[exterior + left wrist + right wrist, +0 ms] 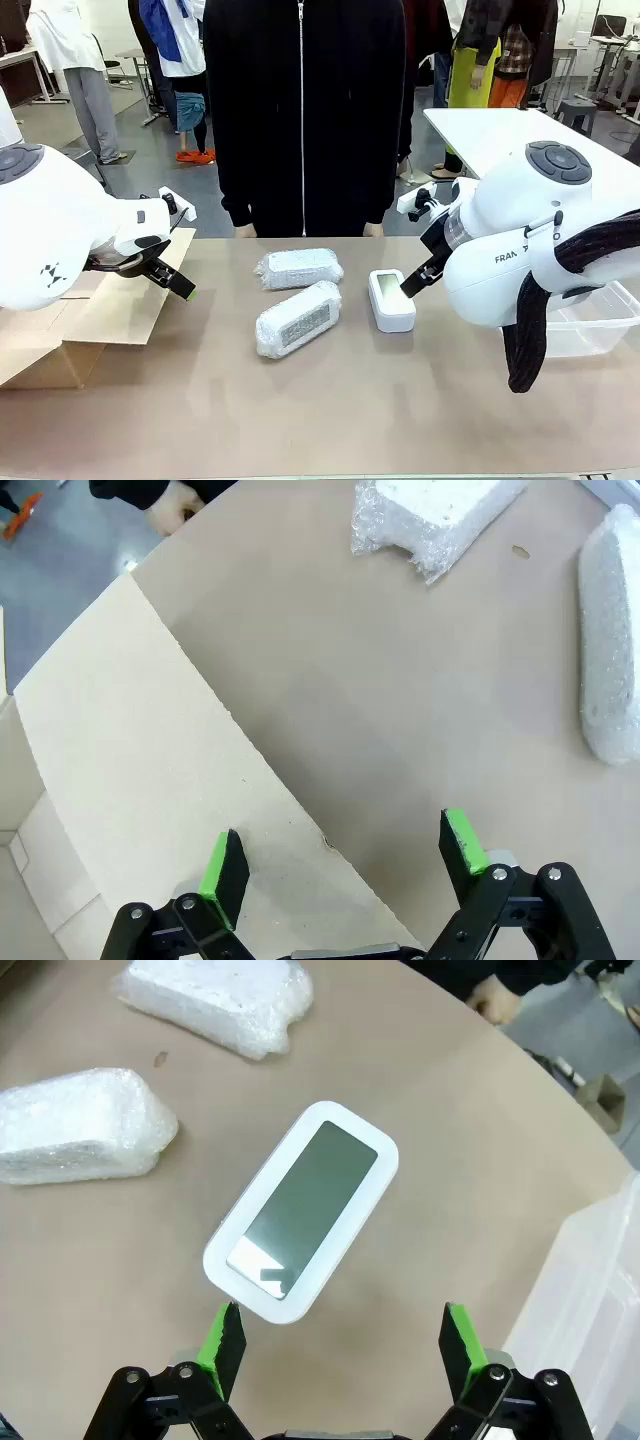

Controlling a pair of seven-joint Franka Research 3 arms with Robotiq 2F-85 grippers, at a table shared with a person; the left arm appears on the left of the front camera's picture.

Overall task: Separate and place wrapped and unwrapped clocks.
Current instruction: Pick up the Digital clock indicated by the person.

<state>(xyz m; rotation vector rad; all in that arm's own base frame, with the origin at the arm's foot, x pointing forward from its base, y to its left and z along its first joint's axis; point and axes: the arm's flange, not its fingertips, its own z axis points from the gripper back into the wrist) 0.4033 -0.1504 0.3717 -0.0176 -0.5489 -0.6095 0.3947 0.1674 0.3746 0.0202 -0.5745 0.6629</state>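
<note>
Two bubble-wrapped clocks are lying mid-table: the far wrapped clock [299, 268] toward the far edge, the near wrapped clock [298, 318] just in front of it. The bare clock [391, 299] is lying screen-up just to their right. The right pincer [345, 1335] is hovering spread over it, seemingly not touching. The left pincer [345, 850] is hanging spread above a cardboard flap [150, 780] at the table's left edge. A clear tub [590, 320] is sitting at the right edge.

White clock [391, 299], grey-green screen [305, 1195]; far-edge bundle [298, 268] and mid-table bundle [298, 319] translucent white, bubble-patterned; table [300, 420] tan; box [110, 310] brown; bin [600, 325] clear; pads [214, 868] green; jacket [260, 110] black
</note>
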